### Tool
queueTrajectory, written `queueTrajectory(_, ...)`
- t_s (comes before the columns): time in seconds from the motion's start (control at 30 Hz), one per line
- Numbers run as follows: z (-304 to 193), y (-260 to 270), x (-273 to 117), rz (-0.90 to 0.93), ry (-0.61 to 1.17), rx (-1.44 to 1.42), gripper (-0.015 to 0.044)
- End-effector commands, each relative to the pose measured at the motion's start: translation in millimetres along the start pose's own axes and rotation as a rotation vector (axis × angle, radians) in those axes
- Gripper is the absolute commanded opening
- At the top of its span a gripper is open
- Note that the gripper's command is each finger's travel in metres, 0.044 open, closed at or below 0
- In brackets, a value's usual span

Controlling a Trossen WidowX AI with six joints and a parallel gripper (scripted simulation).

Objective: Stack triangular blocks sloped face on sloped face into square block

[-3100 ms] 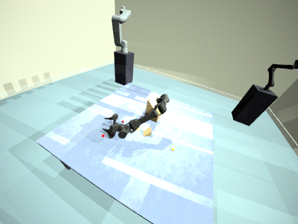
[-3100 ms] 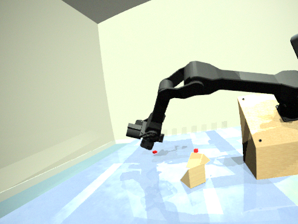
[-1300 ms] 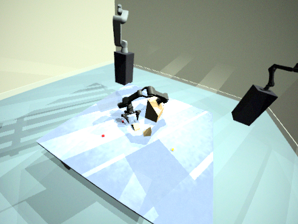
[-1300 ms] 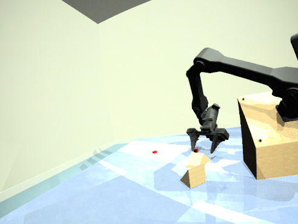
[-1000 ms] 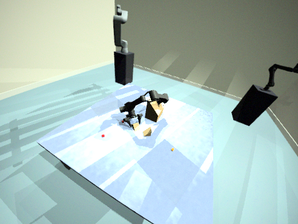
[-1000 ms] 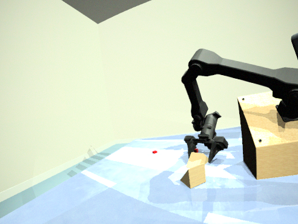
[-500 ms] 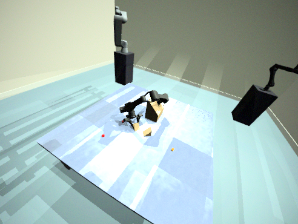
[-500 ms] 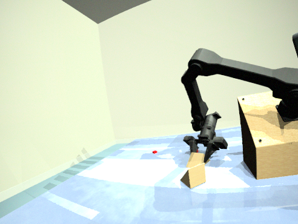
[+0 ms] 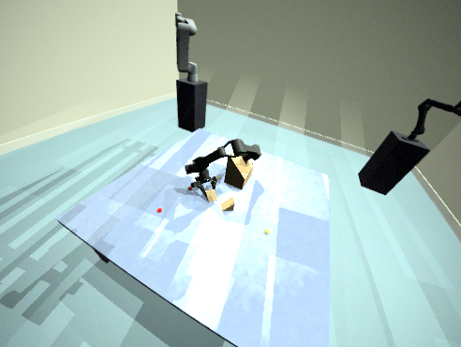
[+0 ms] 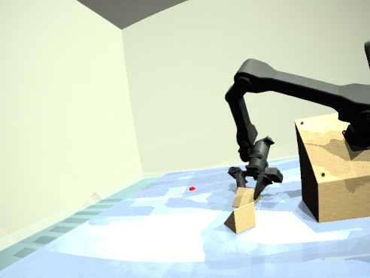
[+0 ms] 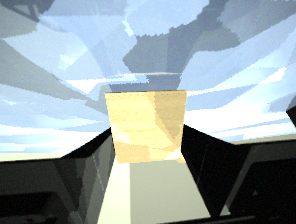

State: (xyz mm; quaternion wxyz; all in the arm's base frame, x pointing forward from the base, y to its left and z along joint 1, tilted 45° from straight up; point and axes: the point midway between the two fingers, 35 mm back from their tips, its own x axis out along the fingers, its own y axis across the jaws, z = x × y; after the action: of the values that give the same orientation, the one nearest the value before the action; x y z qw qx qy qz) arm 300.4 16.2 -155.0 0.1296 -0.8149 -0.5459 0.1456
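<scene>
At the centre of the exterior view, our gripper [image 10: 251, 191] clamps the far wedge [image 10: 243, 197]; the near wedge [image 10: 241, 219] sits just below it on the table [image 10: 150, 237].

- A tan block [image 11: 146, 126] fills the frame's centre, clamped between the dark jaws at lower left and lower right.
- The blue-and-white patched surface [image 11: 60, 60] spreads across the upper frame.
</scene>
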Motion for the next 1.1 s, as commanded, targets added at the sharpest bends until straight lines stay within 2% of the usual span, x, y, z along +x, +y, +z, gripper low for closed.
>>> queueTrajectory(0.0, -9, 4, -11, 0.014, -0.004, -0.013, 0.0000)
queueTrajectory(0.63, -64, 1, -65, 0.004, 0.005, -0.015, 0.0000)
queueTrajectory(0.8, -63, 1, -65, 0.006, 0.006, -0.014, 0.0000)
queueTrajectory(1.07, -65, -1, -63, -0.025, -0.030, -0.263, 0.0000)
